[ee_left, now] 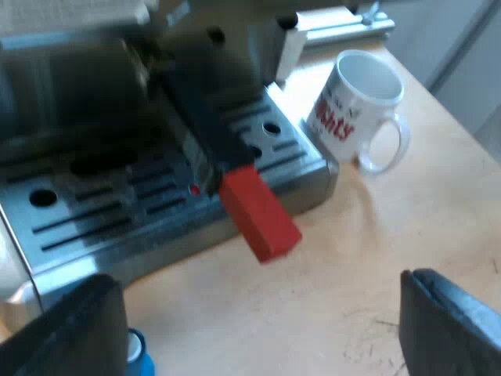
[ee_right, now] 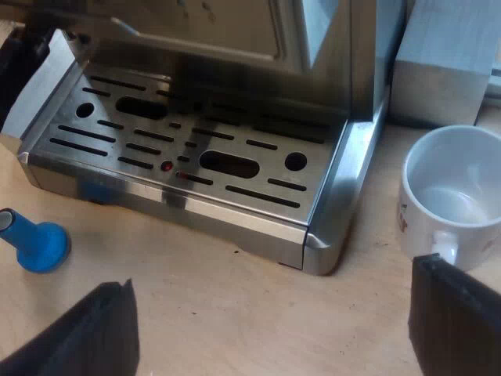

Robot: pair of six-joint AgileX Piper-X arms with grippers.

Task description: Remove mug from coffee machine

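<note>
Left gripper (ee_left: 258, 321): fingers (ee_left: 74, 329) spread wide, nothing held, bare wooden table (ee_left: 329, 298) under the gap. A blue tamper (ee_left: 139, 354) sits on the table right by one finger. Beyond that is the coffee machine (ee_left: 70, 86) with its slotted metal drip tray (ee_left: 102, 219). The dark holder handle (ee_left: 200, 117) sticks out over the tray, and its red end (ee_left: 258, 215) hangs past the tray's front edge. The mug (ee_left: 362, 98) is off the machine. It stands upright on the table just beside the tray's corner, white with red lettering, empty. The right wrist view shows a strip of table between mug and tray, so they're not touching. Right gripper (ee_right: 270, 329): also wide open, nothing held, table under the gap. One of its fingers is close to the mug's loop (ee_right: 446, 244), which is turned toward it; can't tell if they touch. From this side the tamper is on the table near the tray's front, at the far end from the mug. There is a small red dot (ee_right: 166, 166) on the tray surface among the slots. A grey block (ee_right: 446, 63) stands on the table behind the mug, next to the machine's body.
</note>
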